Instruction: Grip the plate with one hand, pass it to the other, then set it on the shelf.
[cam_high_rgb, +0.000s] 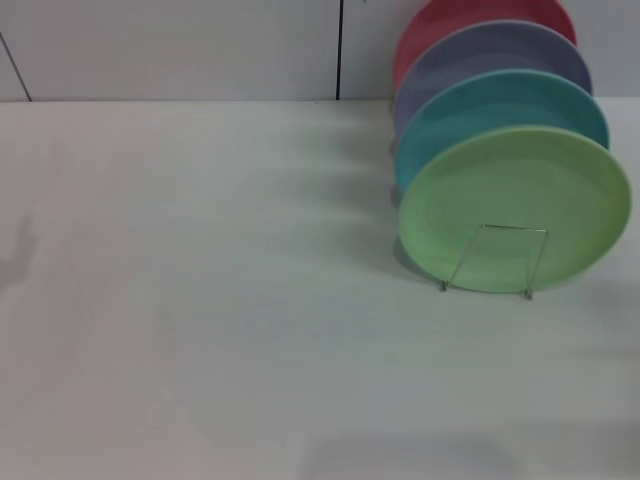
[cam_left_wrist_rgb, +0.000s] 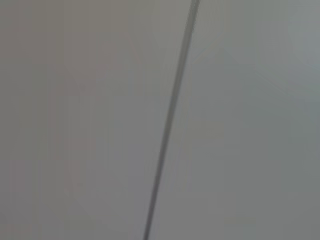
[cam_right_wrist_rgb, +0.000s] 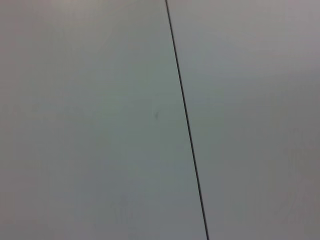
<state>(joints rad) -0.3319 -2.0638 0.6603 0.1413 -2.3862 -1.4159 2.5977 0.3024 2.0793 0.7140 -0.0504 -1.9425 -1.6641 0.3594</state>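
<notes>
The light-green plate (cam_high_rgb: 515, 205) stands on edge at the front of the wire shelf (cam_high_rgb: 492, 262), on the right side of the white table (cam_high_rgb: 200, 300), with a front loop of the rack crossing its lower face. Close behind it in the same row stand a teal plate (cam_high_rgb: 490, 100), a lavender plate (cam_high_rgb: 480, 58) and a red plate (cam_high_rgb: 470, 20). Neither the left gripper nor the right gripper shows in any view, both wrist views showing only a pale panelled surface with a dark seam (cam_right_wrist_rgb: 185, 115), so their spot relative to the plate and any hold cannot be told; both are part open.
</notes>
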